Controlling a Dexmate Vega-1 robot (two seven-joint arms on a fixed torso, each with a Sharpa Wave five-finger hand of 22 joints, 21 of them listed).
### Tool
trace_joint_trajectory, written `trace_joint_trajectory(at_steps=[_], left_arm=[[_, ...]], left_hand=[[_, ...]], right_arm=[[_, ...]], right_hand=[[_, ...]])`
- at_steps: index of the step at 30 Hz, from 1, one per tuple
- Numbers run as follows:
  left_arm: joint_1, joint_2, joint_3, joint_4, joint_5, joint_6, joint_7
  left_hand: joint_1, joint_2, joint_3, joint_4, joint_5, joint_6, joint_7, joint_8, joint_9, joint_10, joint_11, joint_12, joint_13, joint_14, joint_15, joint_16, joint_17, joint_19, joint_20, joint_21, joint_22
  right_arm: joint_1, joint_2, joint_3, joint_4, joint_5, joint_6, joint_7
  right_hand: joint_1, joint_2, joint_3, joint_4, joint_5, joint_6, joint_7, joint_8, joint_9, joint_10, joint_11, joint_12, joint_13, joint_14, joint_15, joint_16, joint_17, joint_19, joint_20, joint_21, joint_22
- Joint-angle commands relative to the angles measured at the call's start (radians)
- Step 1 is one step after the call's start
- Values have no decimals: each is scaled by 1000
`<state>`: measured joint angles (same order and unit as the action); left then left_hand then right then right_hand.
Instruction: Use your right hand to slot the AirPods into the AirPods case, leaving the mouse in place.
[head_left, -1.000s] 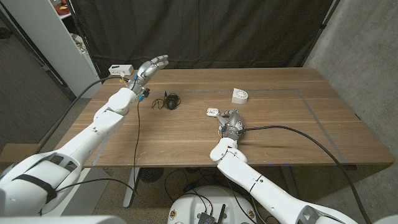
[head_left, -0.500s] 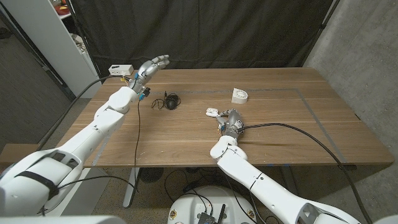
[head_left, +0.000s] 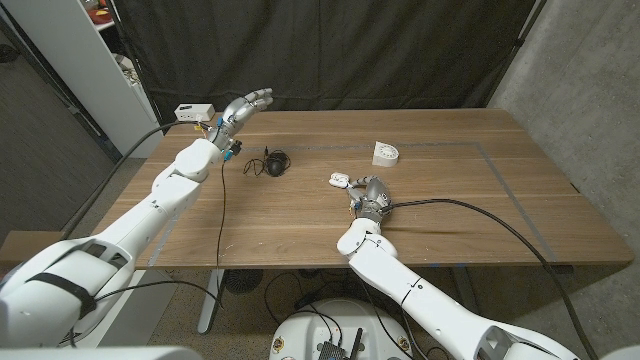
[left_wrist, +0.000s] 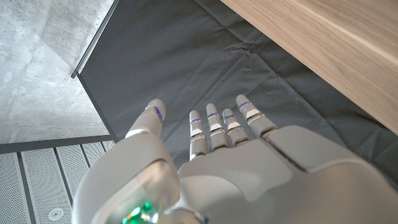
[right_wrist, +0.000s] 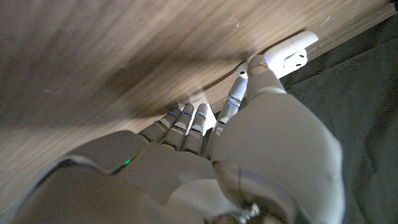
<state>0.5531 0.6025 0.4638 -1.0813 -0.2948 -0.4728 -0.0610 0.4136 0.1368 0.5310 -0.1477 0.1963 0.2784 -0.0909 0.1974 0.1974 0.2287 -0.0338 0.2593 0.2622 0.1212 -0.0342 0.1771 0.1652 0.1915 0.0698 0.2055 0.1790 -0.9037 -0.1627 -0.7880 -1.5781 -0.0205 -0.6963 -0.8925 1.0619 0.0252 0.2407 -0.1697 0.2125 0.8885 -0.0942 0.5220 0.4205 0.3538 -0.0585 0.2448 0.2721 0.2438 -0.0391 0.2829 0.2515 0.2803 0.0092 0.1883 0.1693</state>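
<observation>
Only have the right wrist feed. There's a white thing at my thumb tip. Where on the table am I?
Observer: The right hand sits near the middle of the table, towards the near edge. The small white object is just off its left side.
Operator: Anything else close by?
Observer: A white round object lies beyond the hand, apart from it.
Operator: Mouse?
Observer: A black corded object, likely the mouse, lies well to the left, and nothing touches it.
Operator: Left hand?
Observer: The left hand is raised over the far left corner with its fingers apart, holding nothing.
</observation>
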Motion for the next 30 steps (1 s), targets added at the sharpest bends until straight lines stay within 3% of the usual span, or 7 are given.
trace_joint_trajectory(at_steps=[1, 10, 16, 22, 30], left_arm=[[-26, -21, 7, 56, -4, -36, -14], [-67, -41, 27, 122, 2, -62, -43], [-72, -42, 33, 136, 10, -73, -40], [-76, -36, 41, 142, 26, -79, -40], [-95, -48, 59, 202, 53, -125, -36]], left_hand=[[7, -4, 0, -2, 5, 1, -2, 2, 3, 6, -1, 0, 3, -1, -5, 2, 4, 0, 3, -2, 4], [7, -4, 0, -2, 6, 1, -3, 2, 3, 2, -2, -2, 3, -2, -3, 2, 4, -1, 7, -3, 4], [7, -4, -1, -2, 6, 1, -3, 2, 3, -3, -2, -4, 3, -5, 0, 1, 4, -1, 13, -2, 4], [6, -4, -2, -2, 6, -3, -4, 0, 3, -8, 0, -6, 3, -10, 5, -1, 4, -3, 15, -3, 4], [6, -4, -2, -1, 6, -3, -6, 0, 3, -14, 1, -8, 3, -16, 5, -2, 4, -7, 19, -4, 4]], right_arm=[[-43, -23, 23, -118, -12, -19, -39], [-26, -69, 6, -262, -14, -129, 37], [33, -109, -7, -340, -4, -254, 125], [173, -157, -56, -398, 40, -471, 279], [384, -192, -147, -398, 113, -691, 417]], right_hand=[[7, 6, 1, 10, -6, 10, 5, 6, 6, 14, 3, 8, 2, 10, -96, 5, 1, 50, 41, 16, 4], [4, 7, -3, 15, -11, 3, 6, 10, 7, 27, 6, 11, 5, 29, -89, 17, 5, 78, 56, 24, 4], [5, 7, -4, 16, -13, -3, 11, 10, 5, 34, 19, 13, 7, 33, -86, 20, 7, 83, 60, 24, 4], [0, 9, -7, 20, -16, -10, 13, 9, 4, 38, 26, 14, 8, 42, -77, 26, 10, 91, 70, 24, 4], [6, 10, -8, 18, -19, -23, 19, 12, 7, 30, 42, 8, 12, 24, -52, 22, 13, 95, 92, 21, 4]])
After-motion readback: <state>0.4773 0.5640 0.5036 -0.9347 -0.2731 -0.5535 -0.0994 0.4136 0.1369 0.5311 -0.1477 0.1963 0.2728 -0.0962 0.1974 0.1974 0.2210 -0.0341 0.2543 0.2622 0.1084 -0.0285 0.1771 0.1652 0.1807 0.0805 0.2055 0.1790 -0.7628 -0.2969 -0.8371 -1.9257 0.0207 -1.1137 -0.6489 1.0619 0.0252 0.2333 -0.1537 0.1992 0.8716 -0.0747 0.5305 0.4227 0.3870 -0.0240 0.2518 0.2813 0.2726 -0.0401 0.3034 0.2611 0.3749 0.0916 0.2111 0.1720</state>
